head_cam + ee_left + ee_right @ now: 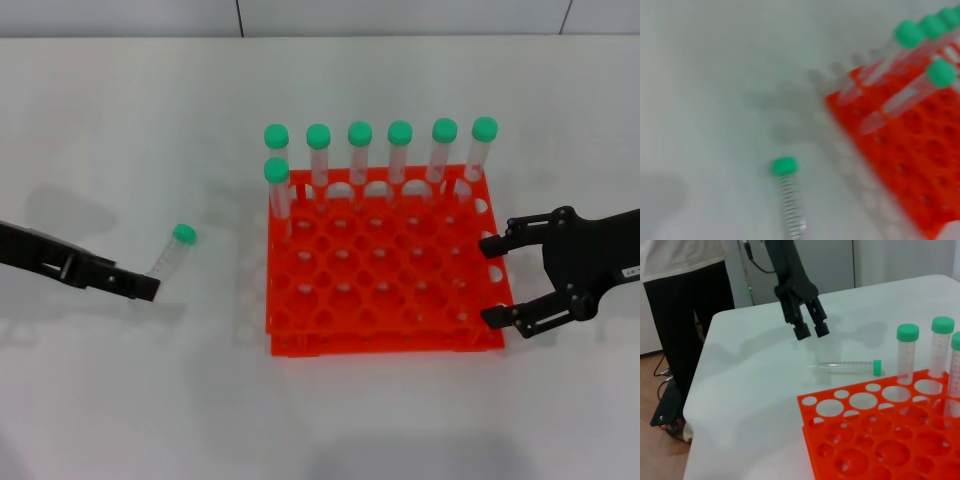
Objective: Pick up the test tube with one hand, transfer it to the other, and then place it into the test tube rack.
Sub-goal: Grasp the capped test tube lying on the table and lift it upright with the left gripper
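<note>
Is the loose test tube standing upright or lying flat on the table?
Lying flat. The test tube rests on its side on the white table, outside the rack, ungripped.

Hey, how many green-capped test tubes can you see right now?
8. Six clear plastic green-capped tubes stand along the far row of the orange-red plastic rack, one stands in the second row, and one lies on the white table, left of the rack.

Overhead head view; both low wrist views sharing the rack (385, 265).
</note>
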